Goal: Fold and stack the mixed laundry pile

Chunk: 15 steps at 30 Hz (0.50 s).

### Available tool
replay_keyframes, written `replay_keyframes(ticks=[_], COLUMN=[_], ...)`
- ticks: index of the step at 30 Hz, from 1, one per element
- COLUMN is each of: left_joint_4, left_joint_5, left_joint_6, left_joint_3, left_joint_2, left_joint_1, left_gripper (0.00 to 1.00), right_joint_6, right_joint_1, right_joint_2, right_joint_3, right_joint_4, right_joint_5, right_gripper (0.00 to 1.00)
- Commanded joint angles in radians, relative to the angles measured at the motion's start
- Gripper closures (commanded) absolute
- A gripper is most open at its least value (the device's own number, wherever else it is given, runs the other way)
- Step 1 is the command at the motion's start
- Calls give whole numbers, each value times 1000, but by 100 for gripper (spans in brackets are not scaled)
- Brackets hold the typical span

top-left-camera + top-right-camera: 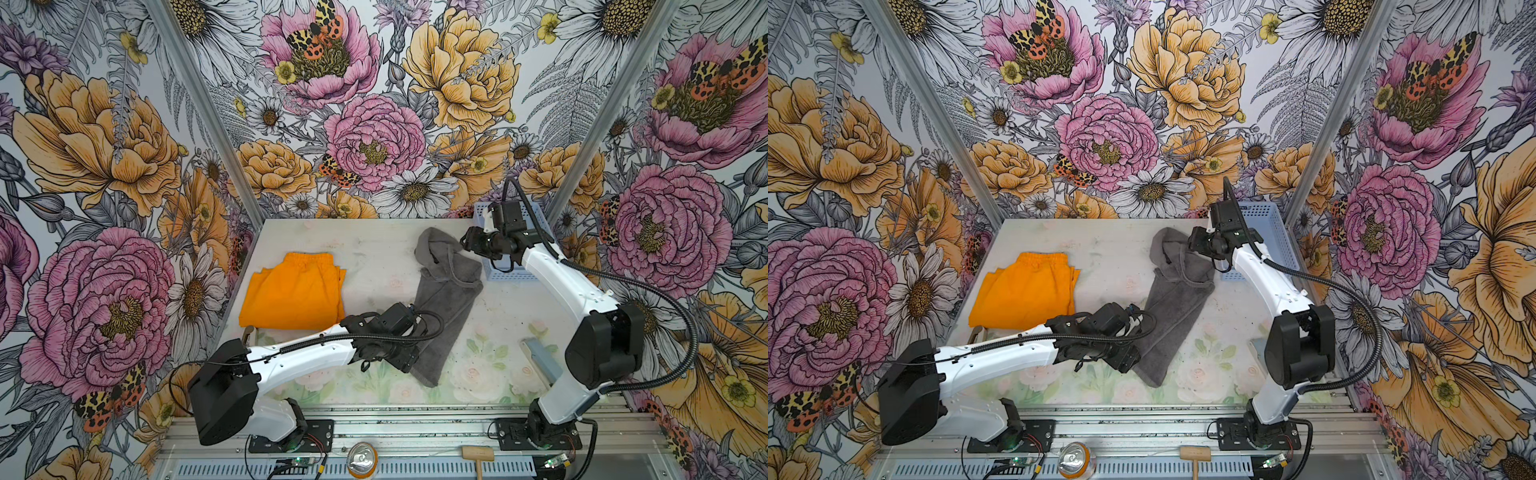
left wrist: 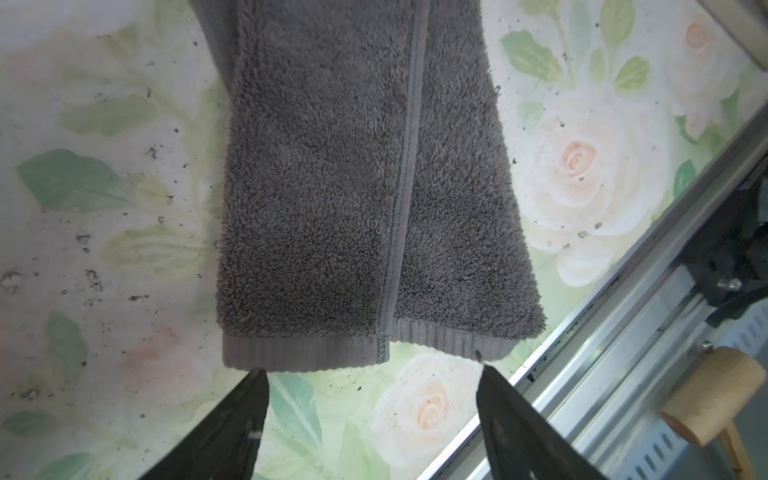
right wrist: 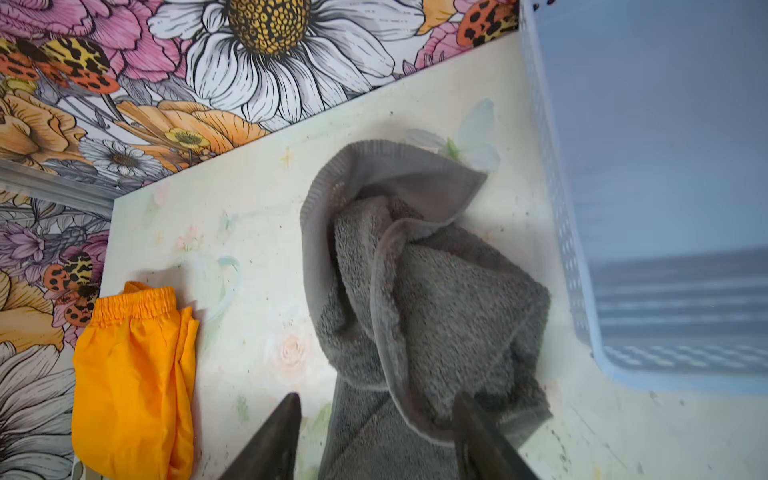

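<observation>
Towel [image 1: 446,299], dark grey terry, lies as a long strip down the middle of the surface [image 1: 374,257], running from near the back right toward the front. It is folded lengthwise, and the left wrist view shows one stitched edge running along its top layer. Its near end is flat with a ribbed hem; its far end is bunched and curled over on itself.

The orange shorts [image 1: 295,291] lie folded flat to the towel's left, apart from it, with the elastic waistband toward the back wall.

The left pincer [image 2: 373,374] hovers at the towel's near hem, jaws spread about as wide as the strip and gripping nothing. The right pincer [image 3: 377,397] is over the crumpled far end, jaws apart and not clamped on cloth; whether a tip touches the fold I cannot tell.

A pale blue perforated basket [image 1: 536,216] stands just beside that far end, in the back right corner. A wooden mallet [image 1: 478,453] and a can [image 1: 362,457] lie on the front rail.
</observation>
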Motion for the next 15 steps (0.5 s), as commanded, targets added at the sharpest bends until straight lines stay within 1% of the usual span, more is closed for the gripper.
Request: replay_keyframes(ticks=[1, 4, 7, 12, 15], left_joint_4=[-61, -66, -65, -65, -65], left_joint_5=[-89, -120, -140, -144, -142], left_joint_6=[44, 54, 61, 80, 83], left_joint_3=[40, 62, 84, 98, 97], left_joint_2=[74, 125, 165, 209, 225], left_joint_1=[-36, -57, -58, -56, -56], left_gripper=[23, 25, 30, 37, 44], right_joint_6=[-11, 6, 18, 29, 31], right_joint_1=[18, 21, 22, 21, 21], right_joint_2=[-108, -182, -238, -277, -275], right_joint_3=[-92, -171, -221, -249, -242], right_joint_4=[-8, -8, -8, -8, -8], right_joint_5=[11, 10, 9, 7, 4], right_gripper=[40, 40, 40, 40, 40])
